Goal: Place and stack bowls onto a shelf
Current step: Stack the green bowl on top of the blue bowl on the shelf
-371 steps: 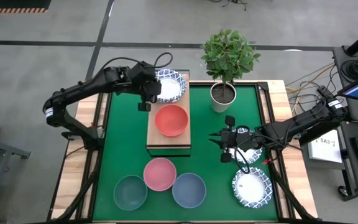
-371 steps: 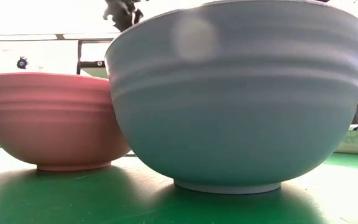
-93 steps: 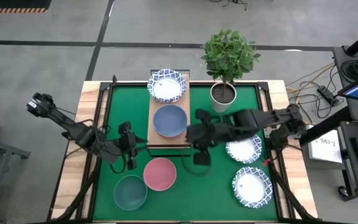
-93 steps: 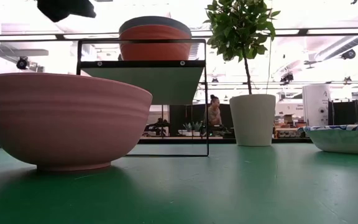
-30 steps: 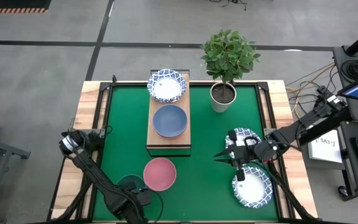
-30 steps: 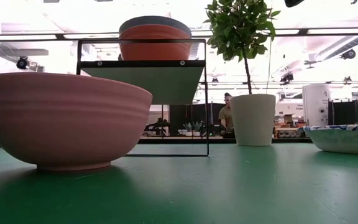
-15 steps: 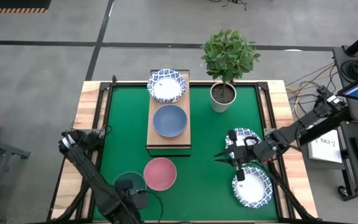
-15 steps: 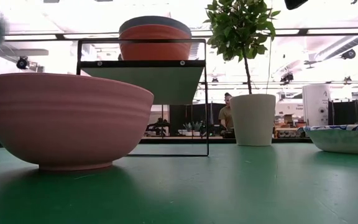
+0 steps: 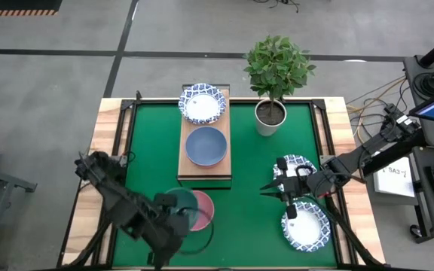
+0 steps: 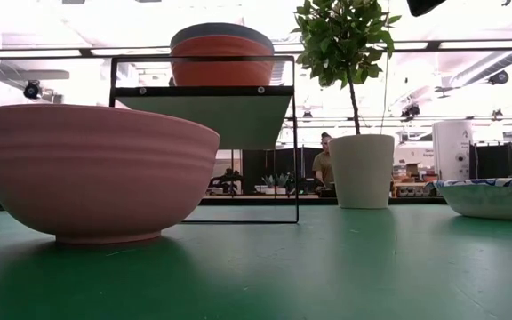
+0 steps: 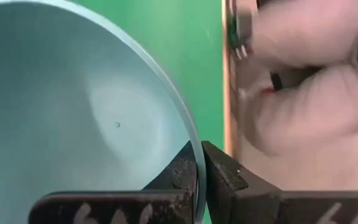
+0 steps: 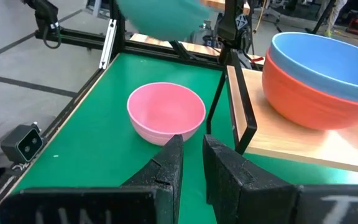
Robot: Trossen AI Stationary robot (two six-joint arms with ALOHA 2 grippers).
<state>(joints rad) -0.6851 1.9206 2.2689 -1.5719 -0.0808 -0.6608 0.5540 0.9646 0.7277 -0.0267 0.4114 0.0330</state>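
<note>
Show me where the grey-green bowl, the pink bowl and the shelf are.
grey-green bowl (image 11: 73, 118): left wrist view, inner wall.
pink bowl (image 12: 166, 112): right wrist view, inside bottom.
shelf (image 9: 226, 167): high view, bare wooden edge.

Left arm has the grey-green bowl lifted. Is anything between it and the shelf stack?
Nothing visible blocks it. The left tool grips the grey-green bowl by its rim, raised above the pink bowl. Only bare mat separates it from the shelf, where the blue bowl sits in the red one.
</note>
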